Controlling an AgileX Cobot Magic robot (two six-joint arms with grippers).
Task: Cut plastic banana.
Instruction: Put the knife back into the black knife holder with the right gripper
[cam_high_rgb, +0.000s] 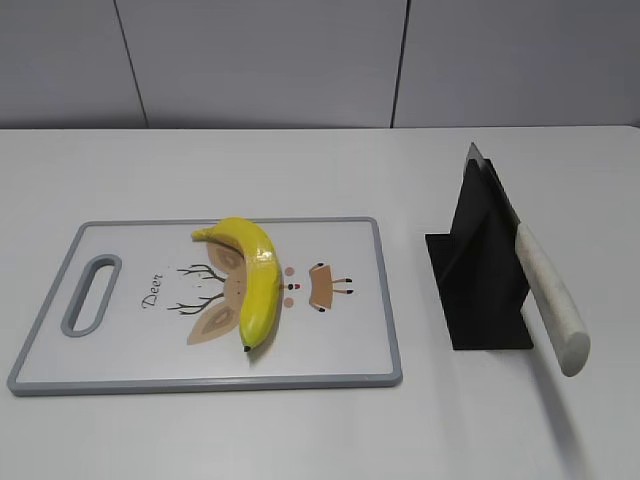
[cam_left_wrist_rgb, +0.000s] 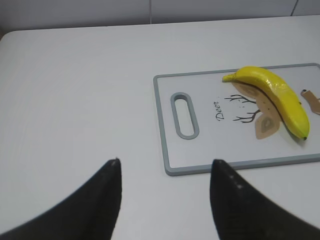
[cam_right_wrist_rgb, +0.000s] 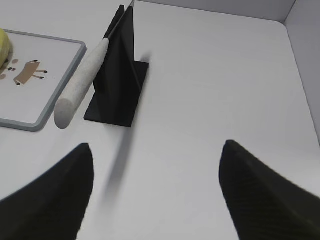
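Yellow plastic banana (cam_high_rgb: 255, 277) lengthwise front-back on board (cam_high_rgb: 340, 372), tip nearest cam.

Bright even light, soft shadows, glare on plastic banana (cam_high_rgb: 255, 280), sharp focus

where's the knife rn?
The knife sits slotted in the black stand on the right of the exterior view, handle sticking out toward the camera, just right of the cutting board.

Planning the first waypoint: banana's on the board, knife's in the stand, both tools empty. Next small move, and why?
Probably send the right tool toward the knife's pale handle. It is open and empty, the handle juts free of the black stand on that side, and the plastic banana lies uncut on the cutting board. Nothing can be cut until the knife is held.
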